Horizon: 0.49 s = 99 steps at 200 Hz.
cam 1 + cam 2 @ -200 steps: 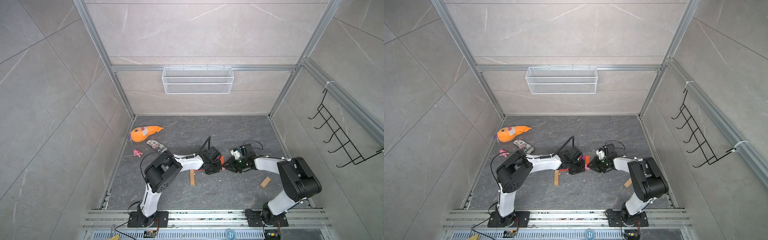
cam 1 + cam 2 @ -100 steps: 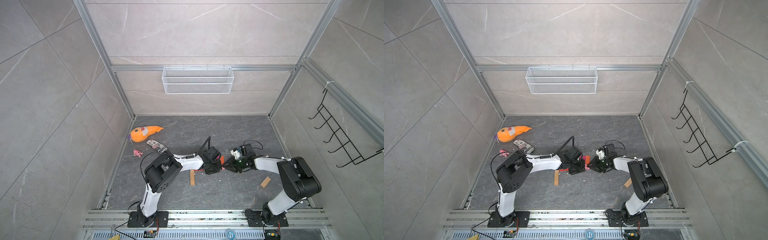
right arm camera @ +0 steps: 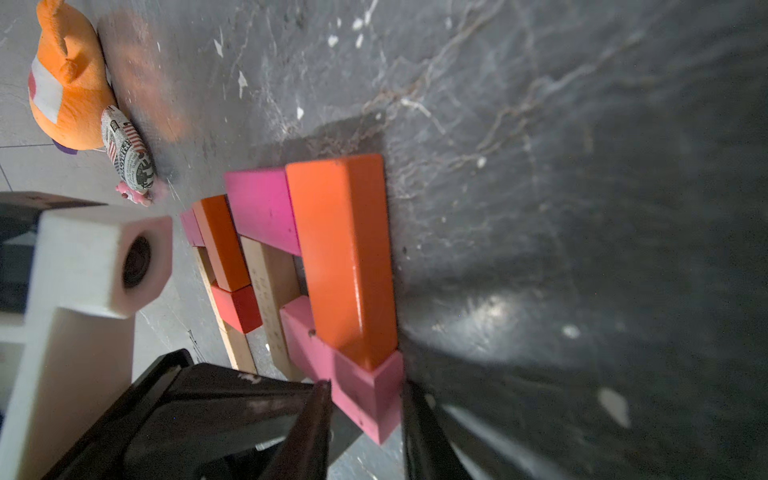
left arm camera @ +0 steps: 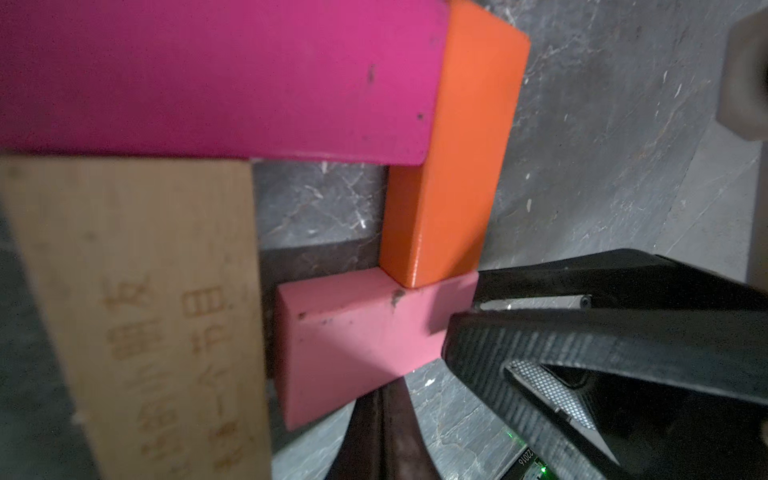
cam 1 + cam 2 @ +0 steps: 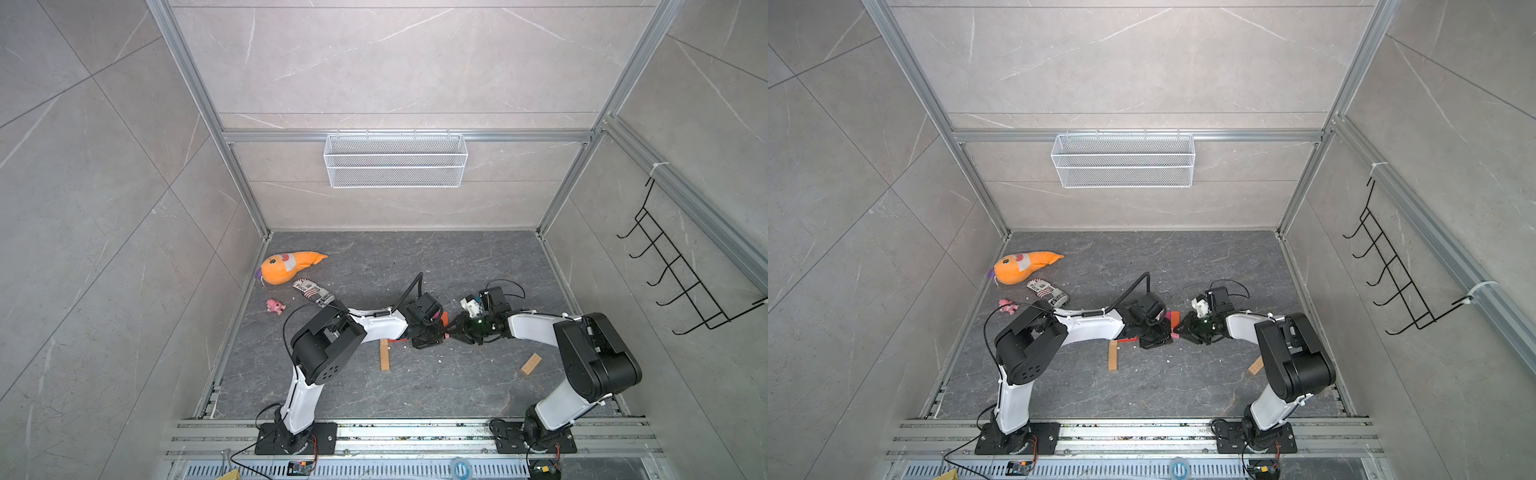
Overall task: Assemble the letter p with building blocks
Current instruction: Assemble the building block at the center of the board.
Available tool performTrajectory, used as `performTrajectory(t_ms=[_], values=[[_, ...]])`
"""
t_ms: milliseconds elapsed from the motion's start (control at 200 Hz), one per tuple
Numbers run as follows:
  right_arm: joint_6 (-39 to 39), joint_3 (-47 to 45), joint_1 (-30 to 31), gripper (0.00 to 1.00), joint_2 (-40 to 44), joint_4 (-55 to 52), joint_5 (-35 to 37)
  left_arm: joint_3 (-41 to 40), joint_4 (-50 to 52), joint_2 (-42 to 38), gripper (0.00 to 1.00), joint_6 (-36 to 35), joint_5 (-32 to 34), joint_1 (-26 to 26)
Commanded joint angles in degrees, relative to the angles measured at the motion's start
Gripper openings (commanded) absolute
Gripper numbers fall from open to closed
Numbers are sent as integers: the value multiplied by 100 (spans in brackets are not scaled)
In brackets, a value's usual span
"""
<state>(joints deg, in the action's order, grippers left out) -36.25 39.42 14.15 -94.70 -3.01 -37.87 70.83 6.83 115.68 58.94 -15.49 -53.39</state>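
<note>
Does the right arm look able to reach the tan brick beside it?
Probably yes: the tan brick lies alone, uncovered, but the right gripper must first release the pink brick.

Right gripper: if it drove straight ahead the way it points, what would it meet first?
The right gripper would meet the light pink brick first: its end already sits between the jaws. Right behind, the orange brick butts against it, so pushing on would probably shove both.

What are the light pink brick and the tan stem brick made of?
The light pink brick looks like painted wood: matte coat, chipped dark specks. The tan stem brick looks like bare wood: unpainted face, characters branded or printed on it.
</note>
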Motion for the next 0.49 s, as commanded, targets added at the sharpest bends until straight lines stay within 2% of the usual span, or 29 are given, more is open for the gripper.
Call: performTrajectory(t_ms=[0,490], values=[[38,46,-34,33,-117,-289,278,115,3,138,1,-86,-81,-32],[43,91,-27,34,-193,-273,270,77,-19,116,1,-73,-97,-32]])
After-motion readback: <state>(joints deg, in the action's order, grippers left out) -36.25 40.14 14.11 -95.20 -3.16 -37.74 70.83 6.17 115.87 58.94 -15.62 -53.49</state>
